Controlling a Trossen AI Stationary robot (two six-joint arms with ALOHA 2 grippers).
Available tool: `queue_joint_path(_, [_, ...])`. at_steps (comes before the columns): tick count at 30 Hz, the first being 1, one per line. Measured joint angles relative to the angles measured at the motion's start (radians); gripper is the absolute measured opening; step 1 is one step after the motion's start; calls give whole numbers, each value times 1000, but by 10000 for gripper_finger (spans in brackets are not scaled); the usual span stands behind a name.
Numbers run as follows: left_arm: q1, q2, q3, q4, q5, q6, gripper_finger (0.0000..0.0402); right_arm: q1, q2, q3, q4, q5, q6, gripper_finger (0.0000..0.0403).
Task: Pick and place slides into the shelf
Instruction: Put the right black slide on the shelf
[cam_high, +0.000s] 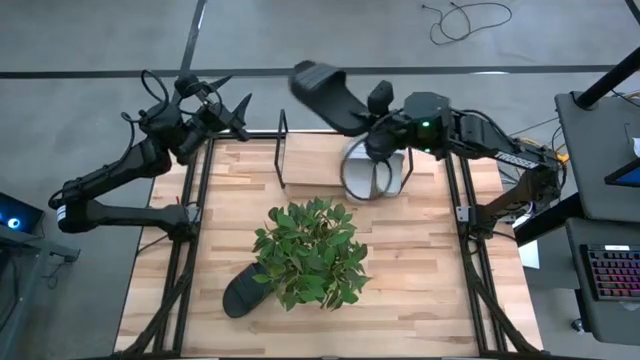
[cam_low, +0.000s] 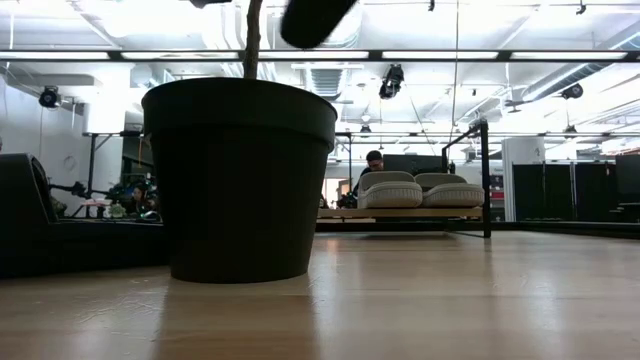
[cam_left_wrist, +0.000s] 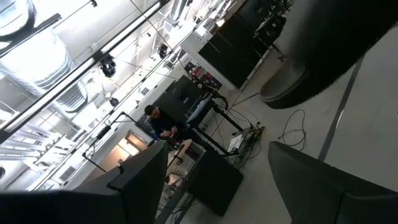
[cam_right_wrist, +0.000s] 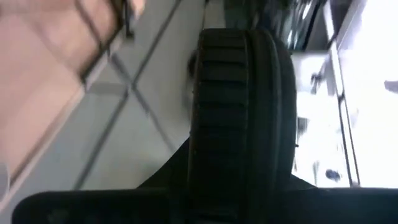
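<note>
Black slide held in the air over the shelf

The black open-toed slide (cam_high: 325, 92) hangs above the far end of the thin black metal-rod shelf (cam_high: 281, 150), clamped in the right gripper (cam_high: 372, 125). Two light grey slides (cam_high: 375, 172) sit on the shelf just beside. Another black slide (cam_high: 243, 290) lies near the green leafy plant (cam_high: 312, 252). The left gripper (cam_high: 235, 112) is open, well apart.

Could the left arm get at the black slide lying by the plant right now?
Probably yes: the left gripper is open and empty, and the black slide lies uncovered on its side of the plant, though it is a long reach across.
</note>
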Motion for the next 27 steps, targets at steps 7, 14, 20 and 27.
queue_joint_path(7, [0,-2,-3,0,1,-2,263,-62,-77,45,13,-483,223,60])
queue_joint_path(14, [0,-2,-15,0,48,-5,263,-214,-102,67,21,-887,494,60])
queue_joint_path(20, [-1,-5,-16,-30,370,-58,263,-244,-81,67,24,-910,489,60])
queue_joint_path(27, [0,11,-10,-21,456,-85,263,-242,-68,67,27,-919,448,60])
